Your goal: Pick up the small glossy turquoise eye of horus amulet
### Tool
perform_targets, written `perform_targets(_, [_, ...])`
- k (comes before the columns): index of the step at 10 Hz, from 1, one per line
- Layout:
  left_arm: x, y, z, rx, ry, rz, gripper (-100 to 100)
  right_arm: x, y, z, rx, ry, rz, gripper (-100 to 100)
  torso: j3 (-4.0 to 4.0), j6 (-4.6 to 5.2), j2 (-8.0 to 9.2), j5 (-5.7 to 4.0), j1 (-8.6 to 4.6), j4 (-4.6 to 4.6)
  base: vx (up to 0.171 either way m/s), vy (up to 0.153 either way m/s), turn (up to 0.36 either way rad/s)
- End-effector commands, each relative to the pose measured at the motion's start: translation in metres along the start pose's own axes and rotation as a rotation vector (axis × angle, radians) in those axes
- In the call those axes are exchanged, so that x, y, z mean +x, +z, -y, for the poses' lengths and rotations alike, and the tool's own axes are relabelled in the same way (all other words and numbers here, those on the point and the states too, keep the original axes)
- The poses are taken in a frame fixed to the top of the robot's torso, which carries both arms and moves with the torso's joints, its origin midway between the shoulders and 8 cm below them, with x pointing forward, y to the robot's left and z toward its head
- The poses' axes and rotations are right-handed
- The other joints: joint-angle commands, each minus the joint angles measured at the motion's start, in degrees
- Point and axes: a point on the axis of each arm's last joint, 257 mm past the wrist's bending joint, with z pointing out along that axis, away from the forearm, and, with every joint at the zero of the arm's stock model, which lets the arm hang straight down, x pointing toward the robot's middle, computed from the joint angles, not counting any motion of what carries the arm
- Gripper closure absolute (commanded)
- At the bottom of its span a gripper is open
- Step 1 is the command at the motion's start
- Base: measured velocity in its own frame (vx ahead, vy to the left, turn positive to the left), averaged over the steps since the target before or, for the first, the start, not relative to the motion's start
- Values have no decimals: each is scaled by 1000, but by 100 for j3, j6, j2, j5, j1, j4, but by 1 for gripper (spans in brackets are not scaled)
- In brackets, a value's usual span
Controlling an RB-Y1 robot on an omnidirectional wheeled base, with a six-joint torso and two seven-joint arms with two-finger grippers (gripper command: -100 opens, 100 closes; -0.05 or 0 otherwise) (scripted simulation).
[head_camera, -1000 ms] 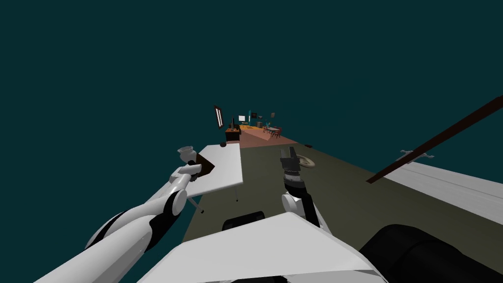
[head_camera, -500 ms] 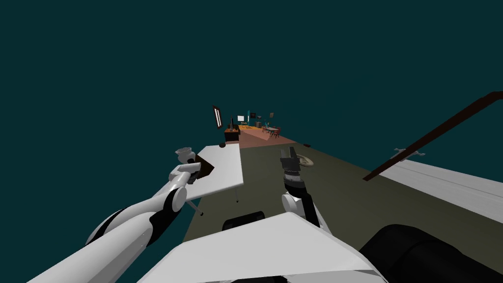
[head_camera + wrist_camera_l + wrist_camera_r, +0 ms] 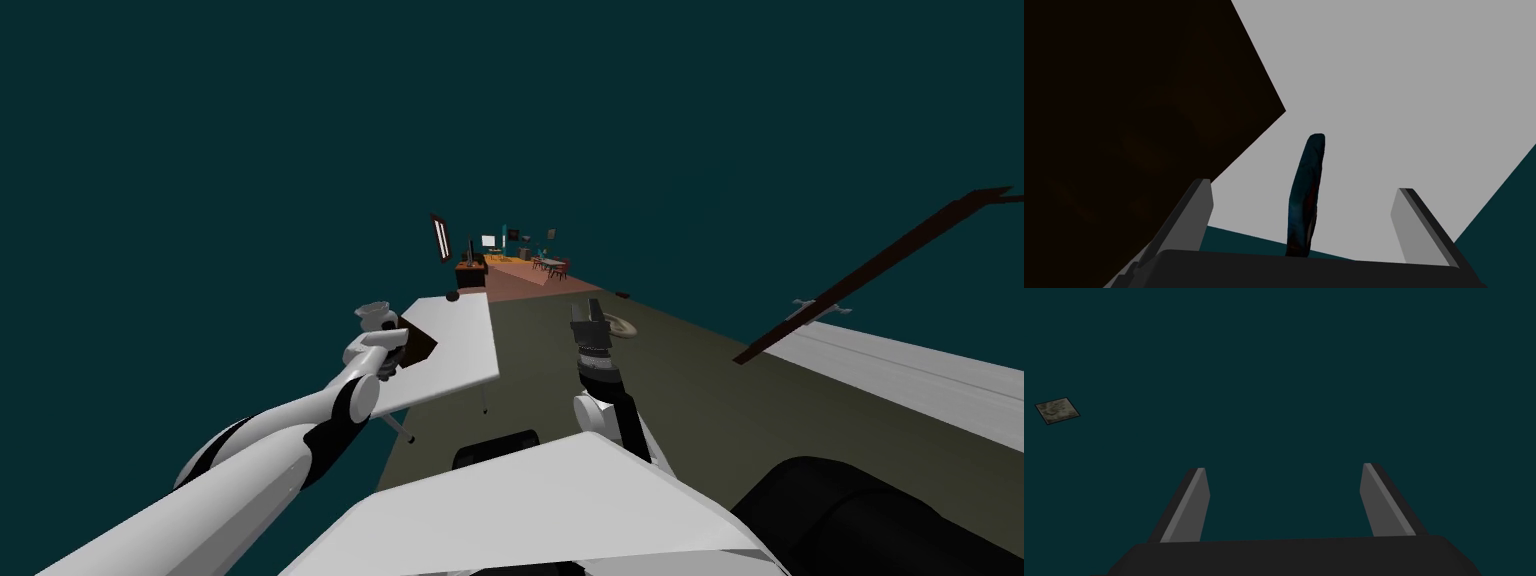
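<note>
Dark brown block (image 3: 1124, 100) lies on the white table (image 3: 1374, 100), near its left edge. Left gripper (image 3: 1304, 187) stands at that table's edge, fingers spread. The slim dark turquoise amulet (image 3: 1306, 195) stands edge-on between them, clear of both. Right of the table, the right gripper (image 3: 1284, 468) hangs with fingers spread, gripping nothing.

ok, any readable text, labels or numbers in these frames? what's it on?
None readable.
The amulet between the left gripper's open fingers shows no marking.
The white panel in the far room is too small to read.
The wall picture shows only mottled blotches.
</note>
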Motion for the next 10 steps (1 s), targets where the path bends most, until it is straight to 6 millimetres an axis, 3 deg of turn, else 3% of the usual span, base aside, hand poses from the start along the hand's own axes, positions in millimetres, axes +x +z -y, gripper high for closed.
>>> perform_targets(1, [-2, -3, -10, -44, -7, -2, -100, 0, 0, 0, 0, 0, 0, 0, 0, 0, 0, 0, 0, 0, 33, 67, -40])
perform_targets(10, [-8, -11, -45, -198, -27, 6, -100, 0, 0, 0, 0, 0, 0, 0, -10, -4, -15, 6, 25, -6, 26, 65, -38])
